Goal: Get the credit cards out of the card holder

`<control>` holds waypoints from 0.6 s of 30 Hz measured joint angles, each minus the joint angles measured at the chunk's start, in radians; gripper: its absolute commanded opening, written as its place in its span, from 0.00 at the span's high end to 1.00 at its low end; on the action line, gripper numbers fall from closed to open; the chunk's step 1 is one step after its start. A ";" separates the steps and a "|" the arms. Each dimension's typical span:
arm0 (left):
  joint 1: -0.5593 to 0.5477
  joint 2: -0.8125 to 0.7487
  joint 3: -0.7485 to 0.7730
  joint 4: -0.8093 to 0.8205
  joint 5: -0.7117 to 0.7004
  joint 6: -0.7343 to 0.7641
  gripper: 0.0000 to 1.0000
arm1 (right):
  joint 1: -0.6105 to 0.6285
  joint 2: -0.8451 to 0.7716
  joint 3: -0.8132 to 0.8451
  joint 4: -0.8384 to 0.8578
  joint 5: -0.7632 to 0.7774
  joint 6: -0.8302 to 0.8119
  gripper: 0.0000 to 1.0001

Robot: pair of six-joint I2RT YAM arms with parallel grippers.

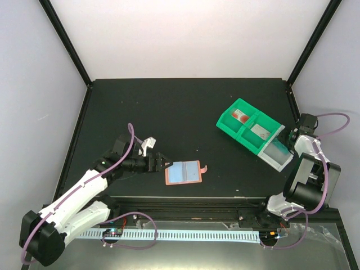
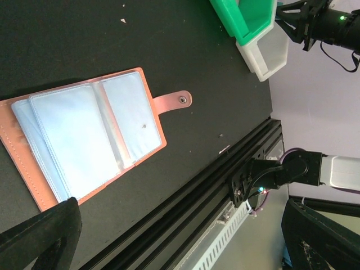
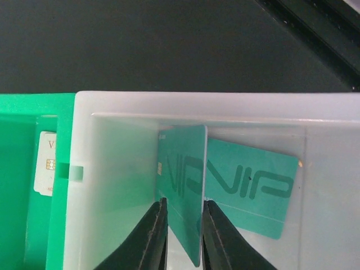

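- Card holder [image 1: 184, 172] lies open flat on the desk [image 1: 185, 107], near the front edge, well apart from the green bin [image 3: 22, 185] over on the right.
- Long axis runs left-right in the top view, snap tab [image 2: 174, 101] sticking out the right end. Clear sleeves [image 2: 84, 140] face up; can't tell if any cards are left in them, they just look pale blue.
- Left pincer [image 1: 163, 161] is spread wide, nothing in it, sitting just off the holder's left edge and pointing along that long axis. It's def the closer arm.
- Right pincer [image 3: 184, 205] is way over at the bin, slightly open around a teal VIP card [image 3: 180, 169] that stands on edge inside the white compartment [image 3: 112, 169]. A second VIP card [image 3: 253, 180] lies flat just beside it.
- My guess: the right arm is busy dropping that card off, so any next pull means going back left to the holder, or the left arm pins the near end first. Thin cards + slick sleeves = easy to drag the whole holder, imo.
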 measured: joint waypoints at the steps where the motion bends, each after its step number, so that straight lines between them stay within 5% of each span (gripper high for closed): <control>1: 0.000 0.000 0.000 0.000 -0.002 0.002 0.01 | 0.000 0.000 0.000 0.000 0.001 0.006 0.78; 18: 0.000 -0.003 0.000 -0.014 -0.042 0.020 0.02 | 0.019 -0.063 0.031 -0.073 0.061 0.051 0.60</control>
